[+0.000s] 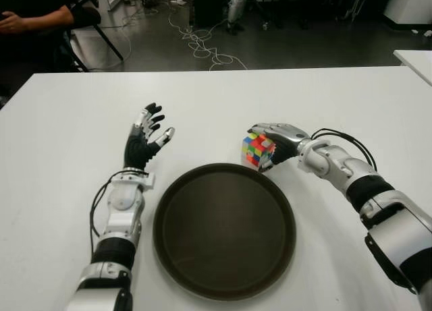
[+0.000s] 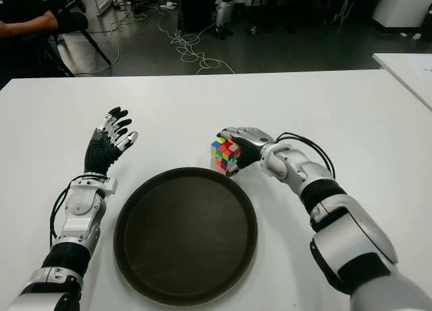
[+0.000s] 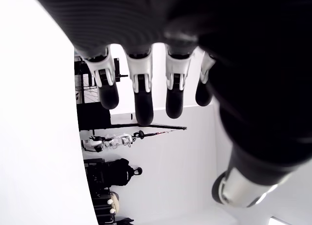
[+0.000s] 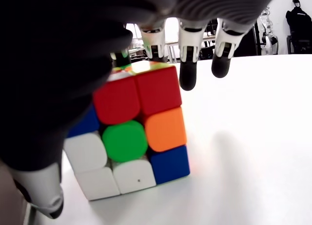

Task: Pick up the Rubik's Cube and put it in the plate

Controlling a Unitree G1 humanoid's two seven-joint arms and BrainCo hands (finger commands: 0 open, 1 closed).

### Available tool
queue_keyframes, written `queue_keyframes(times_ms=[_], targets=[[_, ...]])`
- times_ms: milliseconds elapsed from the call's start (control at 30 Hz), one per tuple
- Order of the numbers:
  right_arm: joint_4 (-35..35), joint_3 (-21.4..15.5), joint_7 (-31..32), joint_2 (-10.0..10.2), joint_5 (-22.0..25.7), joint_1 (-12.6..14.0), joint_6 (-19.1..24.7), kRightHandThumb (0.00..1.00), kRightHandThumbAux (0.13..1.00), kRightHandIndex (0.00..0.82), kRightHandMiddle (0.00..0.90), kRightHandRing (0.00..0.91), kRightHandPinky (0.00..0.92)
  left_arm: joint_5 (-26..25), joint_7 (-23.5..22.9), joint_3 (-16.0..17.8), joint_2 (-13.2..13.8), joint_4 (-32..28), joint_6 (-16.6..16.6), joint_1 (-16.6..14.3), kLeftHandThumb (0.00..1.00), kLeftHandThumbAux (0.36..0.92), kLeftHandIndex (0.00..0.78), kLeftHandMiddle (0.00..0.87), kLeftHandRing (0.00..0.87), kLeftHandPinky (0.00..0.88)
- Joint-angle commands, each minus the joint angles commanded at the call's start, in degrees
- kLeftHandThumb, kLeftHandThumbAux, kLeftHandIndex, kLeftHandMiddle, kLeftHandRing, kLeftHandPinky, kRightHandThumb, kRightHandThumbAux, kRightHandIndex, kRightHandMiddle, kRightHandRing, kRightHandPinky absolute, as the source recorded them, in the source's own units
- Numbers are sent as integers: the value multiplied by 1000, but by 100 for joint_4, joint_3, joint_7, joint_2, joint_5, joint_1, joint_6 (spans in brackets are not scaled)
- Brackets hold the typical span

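Note:
The Rubik's Cube stands on the white table, just beyond the far right rim of the dark round plate. My right hand comes from the right and cups over the cube. In the right wrist view the cube sits flat on the table, with the fingers stretched past its top edge and the thumb low beside it, not clamped. My left hand shows left of the plate, raised, fingers spread, holding nothing.
The plate lies near the table's front edge between both arms. A seated person's arm shows at the back left, cables lie on the floor beyond the table, and another white table's corner is at the far right.

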Motion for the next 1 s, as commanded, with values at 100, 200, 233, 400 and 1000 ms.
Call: queue_keyframes(times_ms=[100, 200, 233, 400, 1000], targets=[[-9, 9, 29, -1, -9, -5, 16, 0, 698, 88, 95, 113, 116, 18, -1, -15, 16, 1, -10, 5, 18, 732, 72, 147, 131, 103], [-8, 13, 37, 0, -12, -7, 21, 0, 695, 87, 99, 117, 118, 21, -6, -13, 27, 29, -27, 2, 20, 734, 72, 149, 134, 112], [-8, 13, 37, 0, -11, -6, 22, 0, 695, 87, 100, 118, 118, 22, -6, -13, 29, 34, -30, 1, 20, 734, 71, 149, 135, 114], [1, 14, 17, -3, -7, 4, 0, 0, 697, 97, 102, 119, 122, 17, -22, -14, 30, 71, -118, -8, 24, 731, 77, 156, 141, 113], [46, 33, 82, -16, -7, 10, -114, 0, 685, 108, 108, 129, 139, -81, -96, 6, -7, 41, -100, 4, 34, 743, 84, 161, 140, 109]])
